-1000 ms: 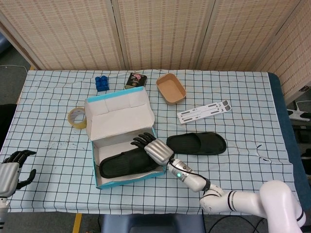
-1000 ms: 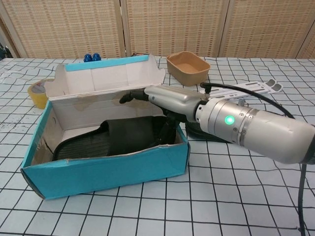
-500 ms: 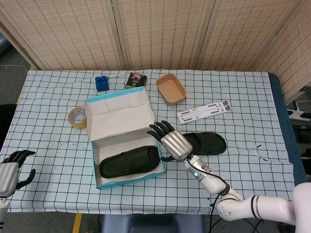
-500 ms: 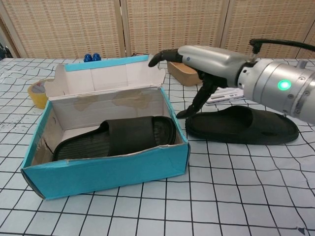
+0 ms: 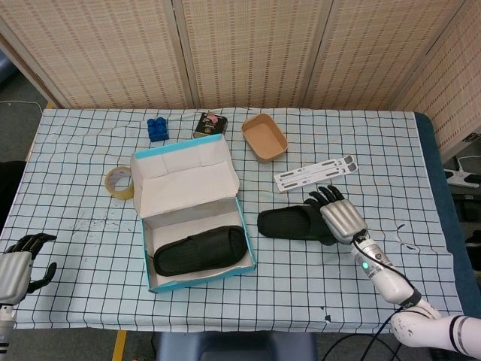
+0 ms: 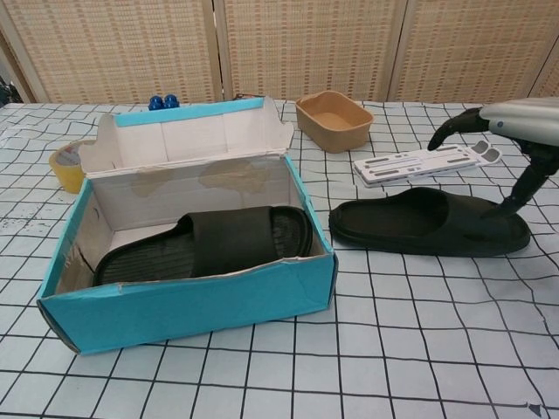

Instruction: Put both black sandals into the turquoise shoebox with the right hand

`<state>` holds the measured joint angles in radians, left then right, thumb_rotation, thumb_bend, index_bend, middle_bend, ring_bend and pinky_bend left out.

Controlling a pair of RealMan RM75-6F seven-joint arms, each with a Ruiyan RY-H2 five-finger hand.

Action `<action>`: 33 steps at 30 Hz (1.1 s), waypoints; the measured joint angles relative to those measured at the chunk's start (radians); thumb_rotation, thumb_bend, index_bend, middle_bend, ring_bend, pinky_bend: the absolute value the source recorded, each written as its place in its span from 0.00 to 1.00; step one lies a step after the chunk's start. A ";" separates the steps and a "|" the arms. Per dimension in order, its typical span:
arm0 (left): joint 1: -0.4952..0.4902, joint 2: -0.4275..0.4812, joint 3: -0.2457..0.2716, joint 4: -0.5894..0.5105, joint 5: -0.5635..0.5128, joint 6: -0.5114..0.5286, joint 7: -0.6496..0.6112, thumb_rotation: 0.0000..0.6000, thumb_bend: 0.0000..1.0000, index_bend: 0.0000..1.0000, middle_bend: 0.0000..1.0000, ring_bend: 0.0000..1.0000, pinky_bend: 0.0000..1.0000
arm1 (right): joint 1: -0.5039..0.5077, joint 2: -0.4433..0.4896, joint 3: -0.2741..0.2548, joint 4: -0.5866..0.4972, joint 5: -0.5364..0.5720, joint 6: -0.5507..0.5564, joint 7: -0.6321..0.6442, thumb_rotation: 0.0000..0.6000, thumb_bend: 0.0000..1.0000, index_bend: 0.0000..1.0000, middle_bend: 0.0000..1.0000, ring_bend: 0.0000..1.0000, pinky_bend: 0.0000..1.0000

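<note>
One black sandal (image 5: 200, 251) (image 6: 206, 246) lies flat inside the turquoise shoebox (image 5: 249, 248) (image 6: 183, 310), whose lid stands open at the back. The second black sandal (image 5: 289, 223) (image 6: 410, 224) lies on the checked cloth just right of the box. My right hand (image 5: 336, 215) (image 6: 511, 144) hovers over that sandal's right end with fingers spread, holding nothing. My left hand (image 5: 19, 263) hovers over the table's front left corner with fingers loosely curled and nothing in it; only the head view shows it.
A tape roll (image 5: 119, 183) (image 6: 66, 165) lies left of the box. Behind it are a blue block (image 5: 156, 129), a dark packet (image 5: 210, 124) and a brown tray (image 5: 264, 137) (image 6: 334, 120). A white strip (image 5: 314, 173) (image 6: 428, 163) lies beyond the loose sandal.
My right hand let go of the first sandal in the box, rose out and swung right, now hovering over the far end of the second sandal.
</note>
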<state>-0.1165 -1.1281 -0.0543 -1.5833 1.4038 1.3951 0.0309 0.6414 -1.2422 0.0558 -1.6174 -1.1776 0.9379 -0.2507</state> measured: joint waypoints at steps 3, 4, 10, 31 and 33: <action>-0.001 0.000 -0.001 -0.001 -0.008 -0.005 0.001 1.00 0.40 0.26 0.23 0.19 0.35 | 0.002 -0.010 -0.008 0.090 -0.022 -0.057 0.092 1.00 0.04 0.21 0.10 0.00 0.00; -0.001 0.001 -0.001 0.000 -0.009 -0.005 0.001 1.00 0.40 0.26 0.23 0.19 0.35 | 0.003 -0.017 -0.010 0.116 -0.029 -0.072 0.111 1.00 0.04 0.21 0.10 0.00 0.00; -0.001 0.002 0.001 -0.002 -0.004 -0.006 0.001 1.00 0.40 0.26 0.23 0.19 0.35 | 0.013 -0.086 -0.017 0.247 -0.056 -0.134 0.165 1.00 0.04 0.21 0.10 0.00 0.00; -0.006 0.005 0.004 -0.003 -0.011 -0.019 -0.001 1.00 0.40 0.26 0.23 0.19 0.35 | 0.011 -0.199 -0.017 0.376 -0.131 -0.113 0.196 1.00 0.04 0.19 0.10 0.00 0.00; -0.006 0.005 0.004 -0.004 -0.014 -0.021 -0.001 1.00 0.40 0.26 0.23 0.19 0.35 | 0.007 -0.203 -0.016 0.379 -0.146 -0.093 0.195 1.00 0.04 0.19 0.10 0.00 0.00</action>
<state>-0.1223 -1.1236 -0.0504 -1.5870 1.3898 1.3741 0.0302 0.6481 -1.4451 0.0394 -1.2387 -1.3239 0.8449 -0.0553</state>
